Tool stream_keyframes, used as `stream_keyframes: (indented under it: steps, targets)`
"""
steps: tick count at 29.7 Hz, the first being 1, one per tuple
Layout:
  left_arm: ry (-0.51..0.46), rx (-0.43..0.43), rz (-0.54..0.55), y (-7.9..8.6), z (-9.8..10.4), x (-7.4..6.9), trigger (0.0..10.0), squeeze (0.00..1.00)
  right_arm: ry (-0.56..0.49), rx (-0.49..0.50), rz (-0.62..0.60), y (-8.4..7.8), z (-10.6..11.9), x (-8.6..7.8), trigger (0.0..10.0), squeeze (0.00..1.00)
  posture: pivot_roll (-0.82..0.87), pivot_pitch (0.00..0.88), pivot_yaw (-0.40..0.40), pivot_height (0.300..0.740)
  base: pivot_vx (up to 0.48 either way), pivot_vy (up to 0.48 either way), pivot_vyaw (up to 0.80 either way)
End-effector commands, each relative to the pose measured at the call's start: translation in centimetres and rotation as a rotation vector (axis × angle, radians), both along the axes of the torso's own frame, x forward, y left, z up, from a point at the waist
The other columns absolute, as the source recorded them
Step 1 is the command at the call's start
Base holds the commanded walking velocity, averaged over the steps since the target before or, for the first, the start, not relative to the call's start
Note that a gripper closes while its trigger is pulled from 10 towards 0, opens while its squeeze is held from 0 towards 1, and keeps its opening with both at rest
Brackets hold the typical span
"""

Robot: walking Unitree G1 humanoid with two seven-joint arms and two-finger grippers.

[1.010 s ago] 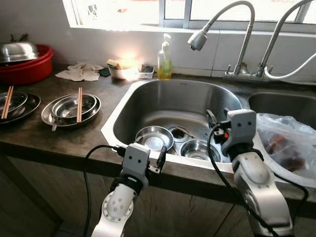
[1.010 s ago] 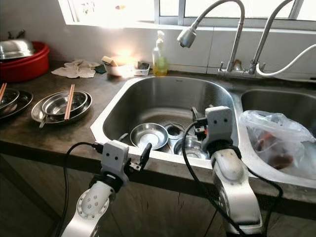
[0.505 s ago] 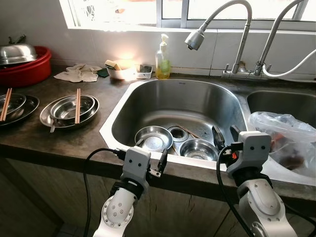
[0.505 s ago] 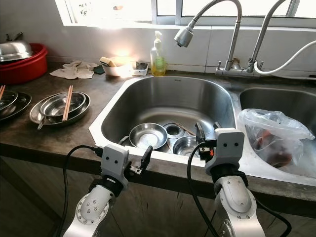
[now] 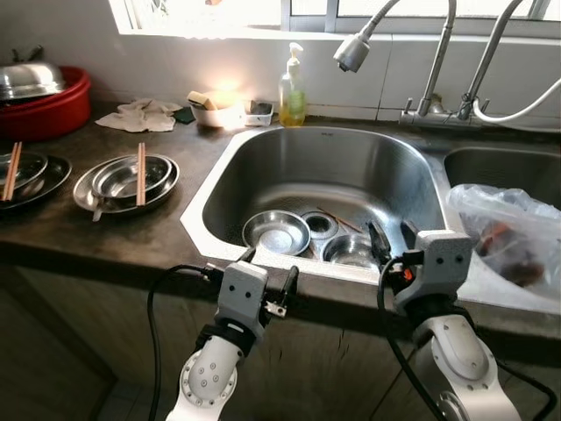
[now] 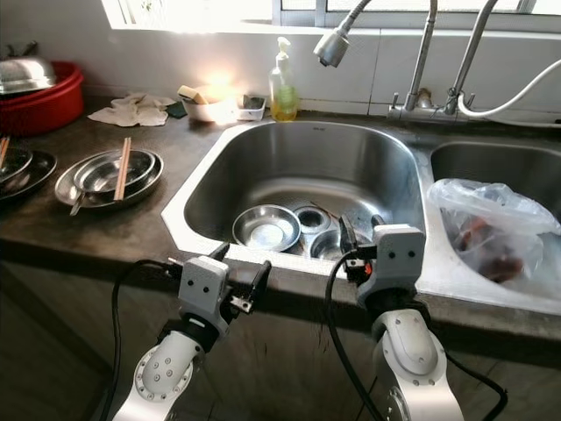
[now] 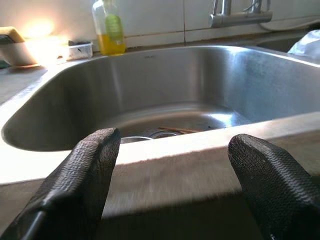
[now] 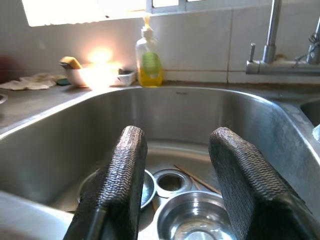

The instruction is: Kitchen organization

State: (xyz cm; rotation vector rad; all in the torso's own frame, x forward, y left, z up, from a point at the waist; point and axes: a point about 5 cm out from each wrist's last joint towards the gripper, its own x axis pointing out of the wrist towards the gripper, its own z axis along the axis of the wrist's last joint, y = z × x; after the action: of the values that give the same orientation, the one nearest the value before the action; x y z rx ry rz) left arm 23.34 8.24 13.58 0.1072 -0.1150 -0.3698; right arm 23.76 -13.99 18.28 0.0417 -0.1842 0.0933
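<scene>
Two steel bowls lie in the sink basin [image 5: 263,158]: a wider one [image 5: 276,231] left of the drain and a smaller one [image 5: 349,251] to its right. A pair of thin chopsticks [image 5: 338,220] rests behind them. My right gripper [image 5: 394,239] is open and hovers at the sink's front rim, just above the smaller bowl [image 8: 192,229]. My left gripper [image 5: 267,274] is open and sits lower, outside the front rim and level with the counter edge [image 7: 165,165]. Nothing is held in either.
Left of the sink, stacked steel plates [image 5: 96,195] carry chopsticks [image 5: 140,174], with more plates [image 5: 48,180] further left. A red basin [image 5: 53,110] with a lid stands at the back left. A soap bottle [image 5: 292,88], a cloth [image 5: 140,116] and the spray faucet [image 5: 354,53] line the back. A filled plastic bag [image 5: 513,246] lies at the right.
My right gripper has drawn back from over the basin to the front rim. The camera has shifted slightly. The left gripper has moved slightly.
</scene>
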Motion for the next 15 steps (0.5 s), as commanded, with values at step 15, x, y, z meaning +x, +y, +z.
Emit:
stream_keyframes:
  steps: [15]
  targets:
    - [0.002, 0.008, -0.011, -0.13, -0.05, -0.25, 10.0, 0.0, 0.029, -0.037, -0.002, 0.39, -0.65, 0.21, 10.0, 0.0, 0.03, 0.009, -0.003, 0.74, -0.296, 0.0, 0.0]
